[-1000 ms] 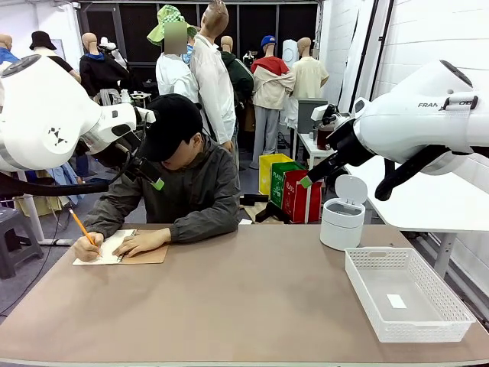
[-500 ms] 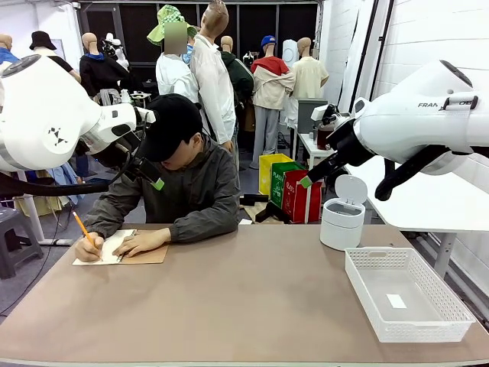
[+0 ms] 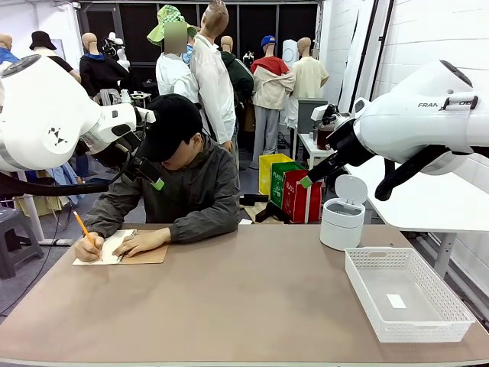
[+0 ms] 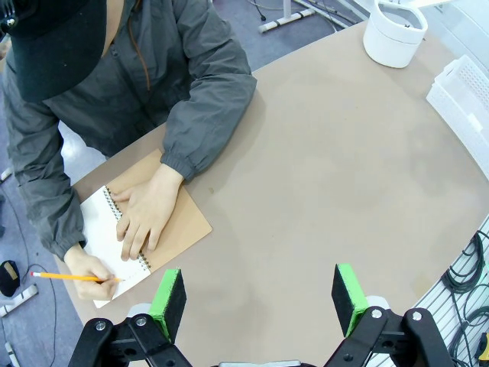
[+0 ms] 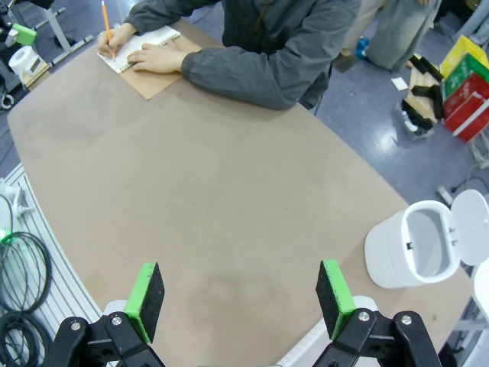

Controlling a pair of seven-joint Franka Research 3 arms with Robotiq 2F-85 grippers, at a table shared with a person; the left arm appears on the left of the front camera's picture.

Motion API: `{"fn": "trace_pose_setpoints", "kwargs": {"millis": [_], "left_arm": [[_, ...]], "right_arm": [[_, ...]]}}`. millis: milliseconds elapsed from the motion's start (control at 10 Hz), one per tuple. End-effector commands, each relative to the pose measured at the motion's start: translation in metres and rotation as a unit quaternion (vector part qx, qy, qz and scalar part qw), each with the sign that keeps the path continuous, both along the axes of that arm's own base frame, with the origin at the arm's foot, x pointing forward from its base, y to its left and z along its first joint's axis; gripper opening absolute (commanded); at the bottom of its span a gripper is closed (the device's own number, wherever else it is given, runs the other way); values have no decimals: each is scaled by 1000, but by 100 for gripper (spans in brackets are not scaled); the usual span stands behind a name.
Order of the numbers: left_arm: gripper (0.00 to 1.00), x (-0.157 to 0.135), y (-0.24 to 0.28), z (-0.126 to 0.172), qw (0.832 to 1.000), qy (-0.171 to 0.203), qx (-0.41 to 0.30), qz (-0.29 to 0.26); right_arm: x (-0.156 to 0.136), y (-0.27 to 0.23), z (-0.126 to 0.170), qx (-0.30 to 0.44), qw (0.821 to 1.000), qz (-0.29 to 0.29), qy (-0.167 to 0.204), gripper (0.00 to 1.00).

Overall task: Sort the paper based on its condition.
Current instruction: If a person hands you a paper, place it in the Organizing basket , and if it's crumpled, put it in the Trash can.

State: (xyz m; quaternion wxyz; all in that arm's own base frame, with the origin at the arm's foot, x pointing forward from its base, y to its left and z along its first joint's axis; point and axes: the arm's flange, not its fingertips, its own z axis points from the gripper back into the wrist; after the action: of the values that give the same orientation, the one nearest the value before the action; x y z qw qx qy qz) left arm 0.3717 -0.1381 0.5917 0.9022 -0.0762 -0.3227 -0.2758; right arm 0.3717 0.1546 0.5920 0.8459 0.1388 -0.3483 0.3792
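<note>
The white shell of the right arm (image 3: 439, 115) carries dark letters reading "FRAN", and the rest of the word is hidden. The green bin (image 3: 284, 174) and red bin (image 3: 309, 202) bear vertical white print, possibly starting "PLA" on the green one, but too small to read with confidence.

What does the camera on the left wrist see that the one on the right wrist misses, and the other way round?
Left wrist camera: the corner of a white basket, a black cap and the left pincer, open.
Right wrist camera: red, green and yellow boxes on the floor, and the right pincer, open.
Both: the person writing with a pencil in a notebook on the brown table, and a round white bin.
</note>
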Motion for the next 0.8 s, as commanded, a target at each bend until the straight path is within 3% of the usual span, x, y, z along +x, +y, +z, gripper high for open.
{"fn": "trace_pose_setpoints", "kwargs": {"millis": [0, 700], "left_arm": [[100, 0, 1, 2, 1000, -2, -1, 1], [100, 0, 1, 2, 1000, -2, -1, 1]], "right_arm": [[0, 0, 0, 2, 1000, 1, 1, 100], [0, 0, 0, 2, 1000, 1, 1, 100]]}}
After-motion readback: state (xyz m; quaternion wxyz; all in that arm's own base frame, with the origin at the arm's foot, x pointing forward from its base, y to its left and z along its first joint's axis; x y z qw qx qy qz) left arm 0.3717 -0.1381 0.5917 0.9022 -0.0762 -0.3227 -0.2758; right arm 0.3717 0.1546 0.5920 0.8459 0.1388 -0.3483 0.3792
